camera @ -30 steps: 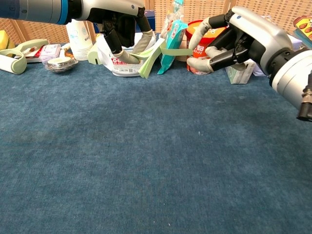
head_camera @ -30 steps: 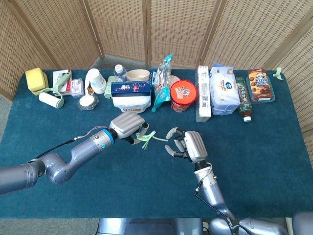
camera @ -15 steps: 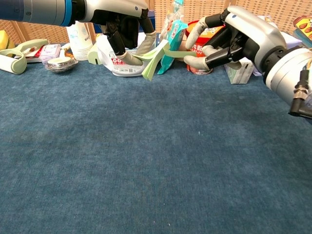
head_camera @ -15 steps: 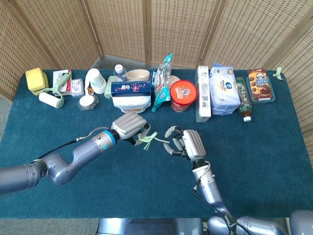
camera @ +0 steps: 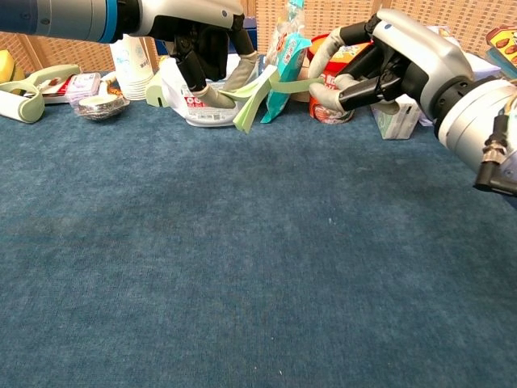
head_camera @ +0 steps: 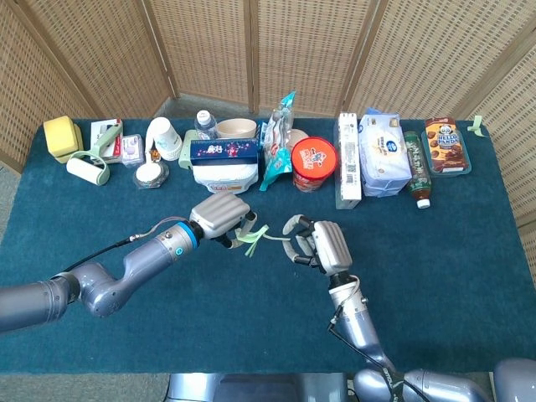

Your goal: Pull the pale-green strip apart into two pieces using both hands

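A pale-green strip (camera: 260, 90) (head_camera: 259, 236) hangs above the blue tablecloth between my two hands. My left hand (camera: 203, 44) (head_camera: 223, 216) grips its wider left end, which droops down. My right hand (camera: 373, 69) (head_camera: 318, 244) pinches the thin right end (camera: 303, 84) between thumb and a finger. The strip is in one piece and sags slightly in the middle.
A row of goods lines the table's far edge: lint roller (head_camera: 88, 167), paper cups (head_camera: 164, 136), white bag (head_camera: 221, 173), snack pouch (head_camera: 279, 141), red tub (head_camera: 313, 163), tissue packs (head_camera: 383, 152), bottle (head_camera: 416, 166), cookie tray (head_camera: 445, 146). The blue cloth (camera: 242, 267) spreads out in front.
Both hands have drawn a little closer together since a second ago, the right one shifting left. The strip has gone from nearly taut to slightly slack.
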Controlling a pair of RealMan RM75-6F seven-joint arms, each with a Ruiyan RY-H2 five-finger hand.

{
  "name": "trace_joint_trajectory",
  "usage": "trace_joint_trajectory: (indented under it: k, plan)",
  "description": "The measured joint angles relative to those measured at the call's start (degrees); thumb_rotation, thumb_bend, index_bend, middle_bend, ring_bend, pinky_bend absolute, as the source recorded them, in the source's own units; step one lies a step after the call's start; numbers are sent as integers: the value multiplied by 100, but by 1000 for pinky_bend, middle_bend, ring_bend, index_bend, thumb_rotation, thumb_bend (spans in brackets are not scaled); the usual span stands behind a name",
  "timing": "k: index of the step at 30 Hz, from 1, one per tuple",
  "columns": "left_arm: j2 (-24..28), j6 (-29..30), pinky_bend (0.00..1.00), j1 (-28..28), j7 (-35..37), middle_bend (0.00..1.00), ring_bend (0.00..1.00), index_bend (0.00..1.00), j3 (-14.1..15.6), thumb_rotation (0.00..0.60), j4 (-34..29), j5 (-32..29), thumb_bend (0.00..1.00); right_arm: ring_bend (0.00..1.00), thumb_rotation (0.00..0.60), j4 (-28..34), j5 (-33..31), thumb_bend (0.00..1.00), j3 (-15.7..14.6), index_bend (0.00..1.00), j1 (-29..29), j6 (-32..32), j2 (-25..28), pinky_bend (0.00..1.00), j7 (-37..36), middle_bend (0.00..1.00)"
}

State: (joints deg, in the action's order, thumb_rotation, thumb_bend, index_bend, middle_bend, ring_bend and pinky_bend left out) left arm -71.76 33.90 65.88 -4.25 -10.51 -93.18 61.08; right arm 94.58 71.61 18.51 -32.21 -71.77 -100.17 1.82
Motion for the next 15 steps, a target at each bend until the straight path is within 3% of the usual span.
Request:
trace_joint_trajectory:
  k: [15]
  plan:
    - [-12, -7, 1000, 15, 6, 1000, 1000, 636, 16, 600, -3, -12, 406, 994, 600, -9, -54, 407, 25, 607, -46, -23, -51, 942, 56, 1000]
